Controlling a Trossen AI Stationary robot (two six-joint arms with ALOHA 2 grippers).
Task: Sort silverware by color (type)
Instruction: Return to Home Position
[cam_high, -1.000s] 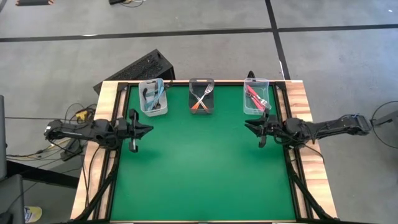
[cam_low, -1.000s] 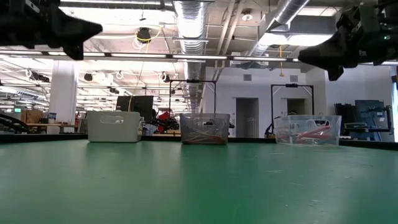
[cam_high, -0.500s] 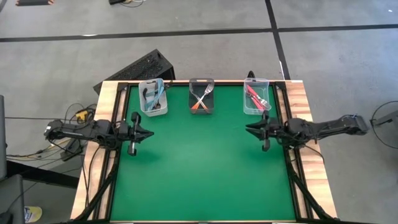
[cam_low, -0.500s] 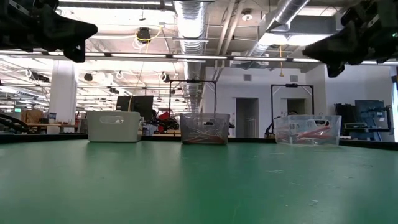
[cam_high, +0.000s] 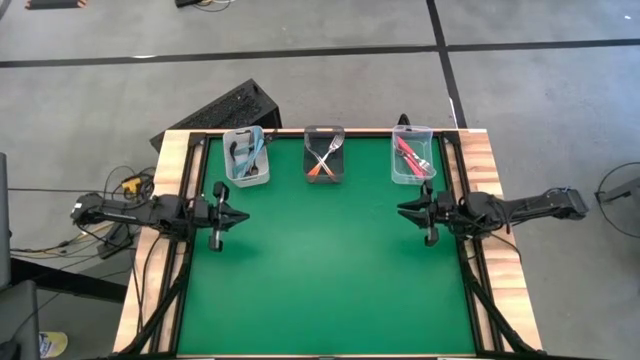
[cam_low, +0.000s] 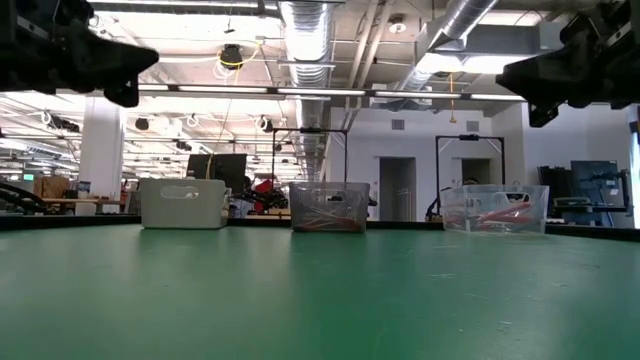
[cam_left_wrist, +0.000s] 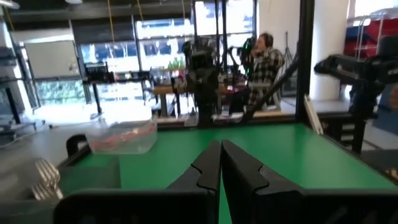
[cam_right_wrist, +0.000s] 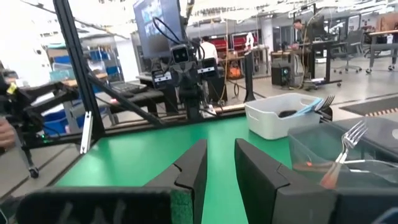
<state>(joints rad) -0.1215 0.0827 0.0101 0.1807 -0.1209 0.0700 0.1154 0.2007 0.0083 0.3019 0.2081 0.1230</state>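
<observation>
The forks lie sorted in three bins along the far edge. Light blue ones fill the white bin (cam_high: 246, 157), orange ones the dark bin (cam_high: 324, 155), pink-red ones the clear bin (cam_high: 412, 155). In the right wrist view an orange-handled fork (cam_right_wrist: 341, 157) leans tines-up against its bin wall. My left gripper (cam_high: 245, 215) hovers shut above the mat's left side, pointing right. My right gripper (cam_high: 400, 211) hovers opposite, pointing left, with a narrow gap between its fingers (cam_right_wrist: 221, 155). Neither holds anything.
The green mat (cam_high: 325, 270) stretches bare between the two arms and toward the near edge. Wooden borders (cam_high: 490, 170) flank it. A black box (cam_high: 215, 115) lies on the floor beyond the far-left corner. A person (cam_left_wrist: 264, 59) sits in the room behind.
The right arm has drawn back a little from the table's middle. The right gripper slid toward the right and near edges; the left gripper shifted slightly toward the near edge. The forks and bins stayed put.
</observation>
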